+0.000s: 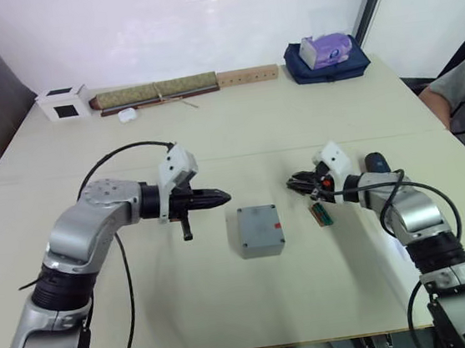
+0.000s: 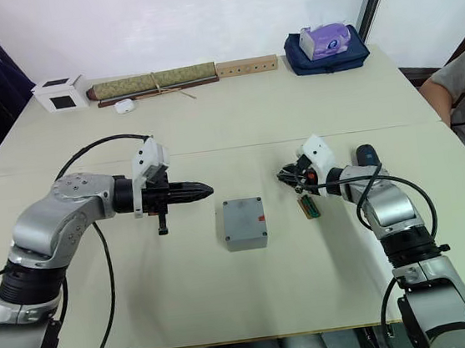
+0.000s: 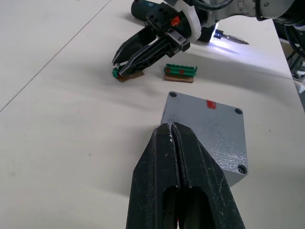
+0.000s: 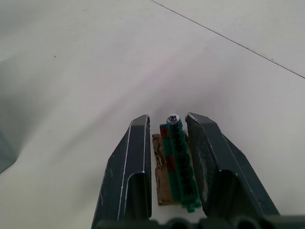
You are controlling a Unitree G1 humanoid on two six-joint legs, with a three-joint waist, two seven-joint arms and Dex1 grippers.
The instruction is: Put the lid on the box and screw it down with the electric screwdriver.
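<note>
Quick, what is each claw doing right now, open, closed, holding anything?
Left claw: closed, holding nothing, above the table beside the box.
Right claw: open, its fingers either side of a green strip; not gripping it.

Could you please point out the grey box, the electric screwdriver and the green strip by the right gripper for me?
box (image 1: 260,228): left eye view, middle of its lidded top face.
electric screwdriver (image 3: 230,39): left wrist view, metal bit beside the white light.
green strip (image 4: 179,164): right wrist view, middle of the strip, between the open fingers.
</note>
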